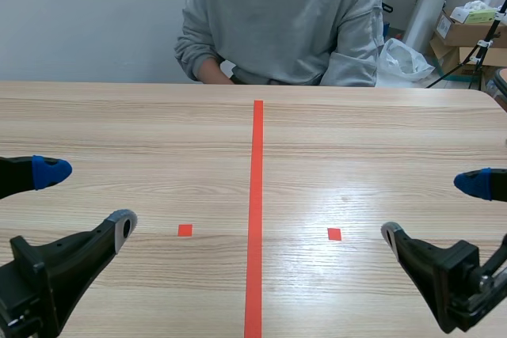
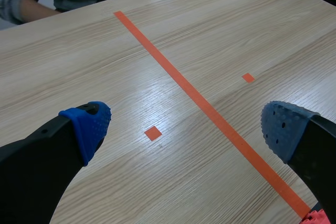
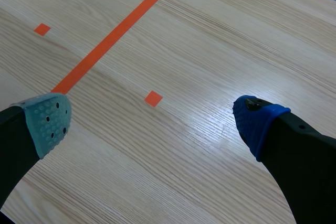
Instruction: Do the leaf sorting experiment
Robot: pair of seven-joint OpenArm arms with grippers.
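Observation:
No leaves or sorting containers show in any view. My left gripper (image 1: 91, 199) hovers high over the left half of the wooden table (image 1: 158, 132), fingers wide apart and nothing between them. In the left wrist view the left gripper (image 2: 186, 127) frames bare wood with its blue pads (image 2: 89, 124). My right gripper (image 1: 432, 207) sits over the right half, open and holding nothing. In the right wrist view the right gripper (image 3: 152, 116) shows one grey-green pad (image 3: 50, 121) and one blue pad.
A person in a grey hoodie (image 1: 285, 21) sits across the table with hands near the far edge. Cardboard boxes (image 1: 467, 33) and a plastic bag (image 1: 404, 61) stand behind at the right. The table's right corner is rounded.

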